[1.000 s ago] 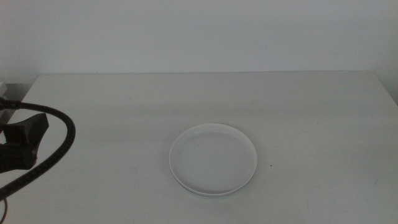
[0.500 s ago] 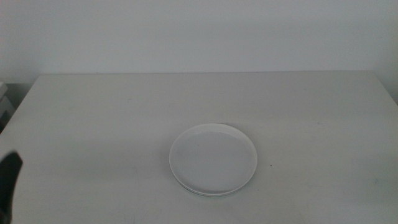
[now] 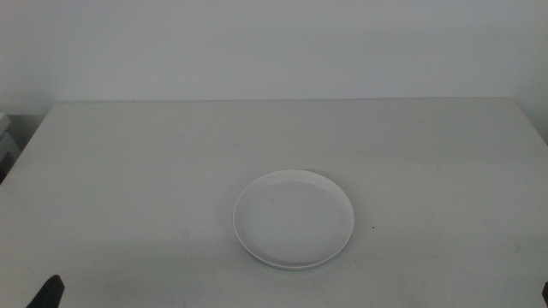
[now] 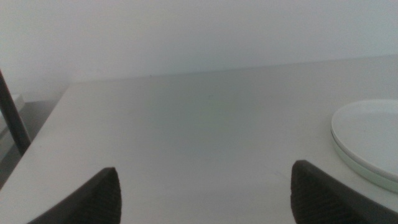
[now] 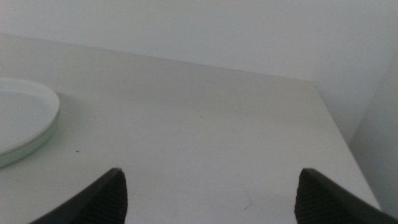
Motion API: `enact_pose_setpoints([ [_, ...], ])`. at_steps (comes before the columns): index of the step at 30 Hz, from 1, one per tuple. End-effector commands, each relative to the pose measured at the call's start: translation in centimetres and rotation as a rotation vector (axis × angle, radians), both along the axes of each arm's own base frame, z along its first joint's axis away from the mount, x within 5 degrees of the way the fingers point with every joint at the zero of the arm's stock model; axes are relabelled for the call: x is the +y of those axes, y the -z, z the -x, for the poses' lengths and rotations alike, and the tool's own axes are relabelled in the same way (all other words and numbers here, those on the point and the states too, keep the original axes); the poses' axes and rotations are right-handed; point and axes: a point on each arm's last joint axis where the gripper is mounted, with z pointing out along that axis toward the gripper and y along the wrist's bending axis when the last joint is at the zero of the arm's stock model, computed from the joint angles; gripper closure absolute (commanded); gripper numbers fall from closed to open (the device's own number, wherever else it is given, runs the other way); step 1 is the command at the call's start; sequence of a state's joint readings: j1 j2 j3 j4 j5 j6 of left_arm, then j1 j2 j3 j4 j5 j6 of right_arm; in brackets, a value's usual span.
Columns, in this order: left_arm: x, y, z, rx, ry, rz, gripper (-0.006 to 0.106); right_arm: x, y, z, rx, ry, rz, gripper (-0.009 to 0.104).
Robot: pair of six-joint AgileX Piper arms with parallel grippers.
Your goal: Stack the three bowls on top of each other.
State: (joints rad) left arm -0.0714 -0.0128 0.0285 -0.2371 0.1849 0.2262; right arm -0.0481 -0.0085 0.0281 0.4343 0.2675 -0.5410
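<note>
A stack of bowls stands in the middle of the table. The white bowl (image 3: 294, 216) is on top. A thin lower rim (image 3: 282, 263) shows under it. In the wrist views that lower rim looks pale green (image 4: 357, 163) (image 5: 28, 146), under the white bowl (image 4: 373, 130) (image 5: 15, 109). The grey bowl does not show by itself. My left gripper (image 4: 205, 208) is open and empty, low at the table's front left, its tip at the bottom edge of the middle view (image 3: 47, 293). My right gripper (image 5: 211, 208) is open and empty at the front right, apart from the stack.
The table (image 3: 128, 162) is pale, with a white wall behind it. Its left edge (image 3: 21, 154) and right edge (image 3: 531, 128) show. A dark pole (image 4: 12, 115) stands past the left edge.
My left arm has drawn back from the left side of the table down to the bottom edge of the middle view. The stack has not moved.
</note>
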Motion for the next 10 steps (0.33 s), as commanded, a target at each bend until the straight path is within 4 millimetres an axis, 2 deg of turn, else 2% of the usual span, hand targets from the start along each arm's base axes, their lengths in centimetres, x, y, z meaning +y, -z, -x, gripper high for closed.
enact_pose_setpoints([
  [1, 0.13, -0.7, 0.06, -0.076, -0.016, 0.016, -0.004, -0.32, -0.86, 0.11, -0.091, 0.035, 0.037, 0.01],
  [10, 0.14, -0.69, 0.05, -0.074, -0.016, 0.011, -0.004, -0.29, -0.79, 0.12, -0.083, 0.032, 0.038, 0.01],
])
